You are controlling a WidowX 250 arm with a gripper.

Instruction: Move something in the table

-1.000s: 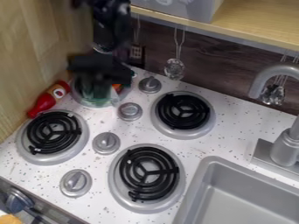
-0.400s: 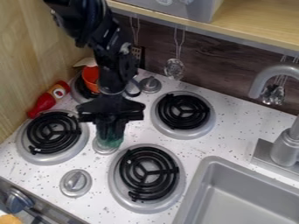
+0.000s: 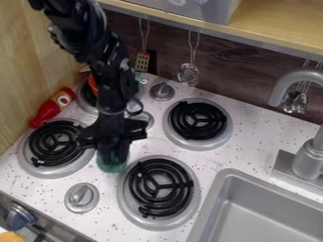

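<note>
The black gripper (image 3: pixel 114 157) hangs over the stovetop between the front-left and front-right burners, with its fingers pointing down. It is shut on a green, see-through object (image 3: pixel 112 166), whose upper part is hidden between the fingers. The green object and gripper cover the knob between these two burners. Whether the object touches the stovetop, I cannot tell. An orange-red container (image 3: pixel 93 84) is partly hidden behind the arm at the back-left burner.
A red bottle (image 3: pixel 52 107) lies by the left wooden wall. Black coil burners (image 3: pixel 161 187) and grey knobs (image 3: pixel 82 197) stand around the gripper. To the right are a grey sink (image 3: pixel 255 208) and a faucet (image 3: pixel 309 158). Utensils, including a whisk-like one (image 3: pixel 189 74), hang at the back.
From the back-left burner, the gripper has come toward the front with the green object. Most recently it moved slightly left and forward, uncovering a hanging slotted utensil and covering more of the orange-red container.
</note>
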